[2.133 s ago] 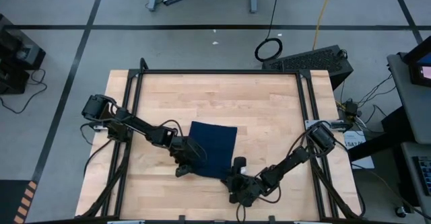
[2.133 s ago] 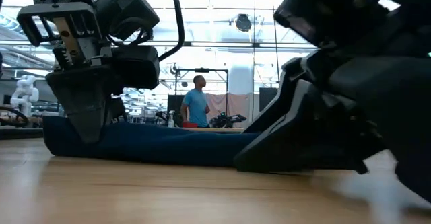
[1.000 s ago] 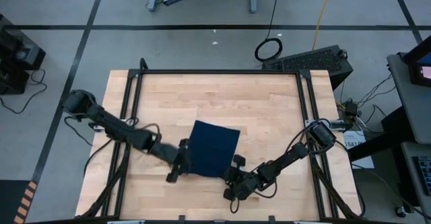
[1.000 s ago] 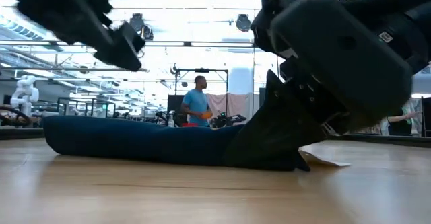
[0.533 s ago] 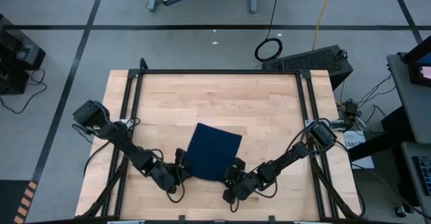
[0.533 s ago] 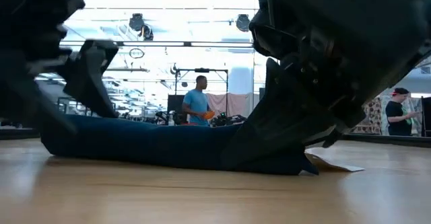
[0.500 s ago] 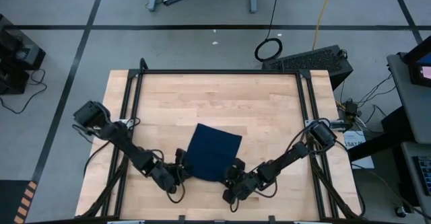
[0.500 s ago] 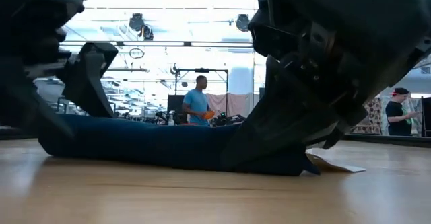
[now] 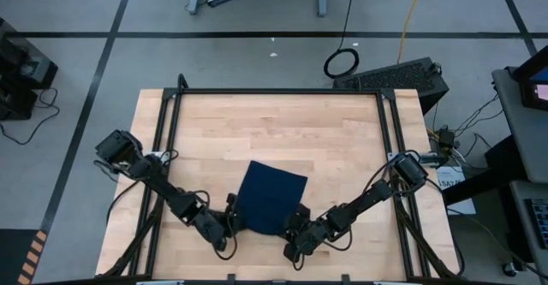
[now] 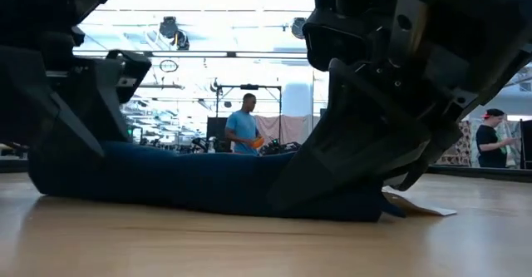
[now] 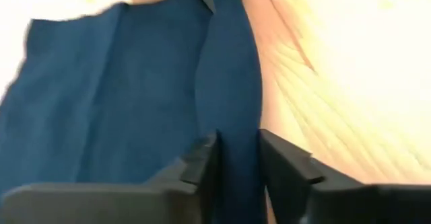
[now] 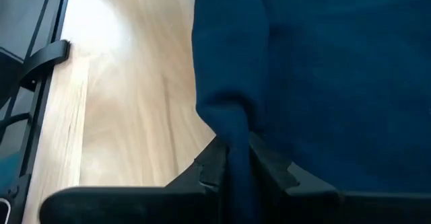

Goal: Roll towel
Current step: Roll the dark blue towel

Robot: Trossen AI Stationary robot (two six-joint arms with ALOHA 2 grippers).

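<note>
Gripping state, right gripper [image 12: 234,158]: fingers pinched tight on a raised fold of the towel [image 9: 270,198] at its lower right corner, low centre of the high view.
Gripping state, left gripper [image 11: 237,158]: fingers narrow, cloth edge running between them at the towel's lower left corner; whether they are fully clamped cannot be told.
Towel position: lying flat on the wooden table [image 9: 342,139], just below frame centre in the high view, slightly rotated, both lower corners engaged.
Towel handling: judged soft, thin and light; it bunches into a ridge where pinched and will sag rather than hold shape.
Hold points: judged best at the two near corners, gripping the doubled edge so the cloth does not slip out.
Risk: uneven pull between the corners would likely skew the roll.
Background: a person [image 10: 243,126] stands well beyond the table in the low view.
</note>
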